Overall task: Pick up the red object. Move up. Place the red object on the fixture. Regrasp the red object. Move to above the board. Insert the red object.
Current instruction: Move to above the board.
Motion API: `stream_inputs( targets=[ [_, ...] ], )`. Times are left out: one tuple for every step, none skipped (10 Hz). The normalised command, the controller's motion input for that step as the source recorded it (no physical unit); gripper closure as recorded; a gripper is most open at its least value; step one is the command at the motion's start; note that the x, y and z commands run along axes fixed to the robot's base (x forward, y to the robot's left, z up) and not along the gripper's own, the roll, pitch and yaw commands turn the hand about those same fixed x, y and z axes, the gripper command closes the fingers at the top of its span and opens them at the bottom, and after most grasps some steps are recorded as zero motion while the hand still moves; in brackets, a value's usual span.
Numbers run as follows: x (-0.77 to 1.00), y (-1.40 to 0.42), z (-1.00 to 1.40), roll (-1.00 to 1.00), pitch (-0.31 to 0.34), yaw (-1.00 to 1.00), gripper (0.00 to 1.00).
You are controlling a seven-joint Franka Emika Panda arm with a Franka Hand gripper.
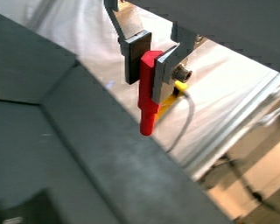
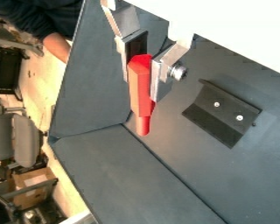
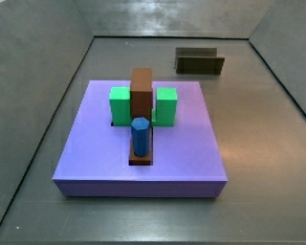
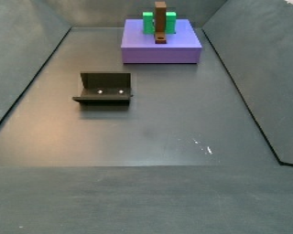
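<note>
My gripper (image 1: 152,59) is shut on the red object (image 1: 147,96), a slim red peg that hangs downward between the silver fingers. Both show in both wrist views: the gripper (image 2: 149,57) and the peg (image 2: 143,92). The gripper is high above the dark floor and does not show in either side view. The fixture (image 2: 224,112) lies on the floor off to the side of the peg and shows in both side views (image 3: 199,62) (image 4: 103,89). The purple board (image 3: 92,144) also shows in the far side view (image 4: 174,50).
On the board stand two green blocks (image 3: 166,103), a brown bar (image 3: 142,91) and an upright blue peg (image 3: 141,136). Sloping dark walls (image 4: 27,82) enclose the floor. A wrist view shows white cloth (image 1: 224,87) and a yellow cable (image 1: 168,101) beyond the wall's rim.
</note>
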Motion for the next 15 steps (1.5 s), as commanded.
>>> stream_inputs(
  targets=[
    [-1.04,-1.40,0.27,-1.00,0.190,-0.11,1.00],
    [-1.15,-1.40,0.31,-1.00,0.176,-0.10,1.00],
    [-1.17,-1.40,0.28,-1.00,0.179,-0.09,1.00],
    [-1.14,-1.40,0.28,-1.00,0.189,-0.08,1.00],
    [-1.13,-1.40,0.27,-1.00,0.195,-0.06,1.00],
    [-0.41,-0.44,0.10,-1.00,0.193,-0.04,1.00],
    [-0.21,-0.20,0.04,-1.00,0.191,-0.04,1.00],
    [-0.06,-0.03,0.00,-1.00,0.187,-0.02,1.00],
    [-0.06,-0.01,0.02,-1.00,0.165,-0.01,1.00],
    [-0.06,0.03,-0.01,-1.00,0.135,0.01,1.00],
    [-0.05,0.03,0.00,-0.97,0.120,0.00,1.00],
    [-0.05,0.03,0.00,-0.66,0.055,0.01,1.00],
    [-0.04,0.02,-0.01,-0.45,0.020,0.00,1.00],
    [-0.03,0.01,0.00,-0.26,0.001,0.00,1.00],
    [-0.02,0.02,0.00,-0.20,-0.007,0.00,1.00]
  ],
)
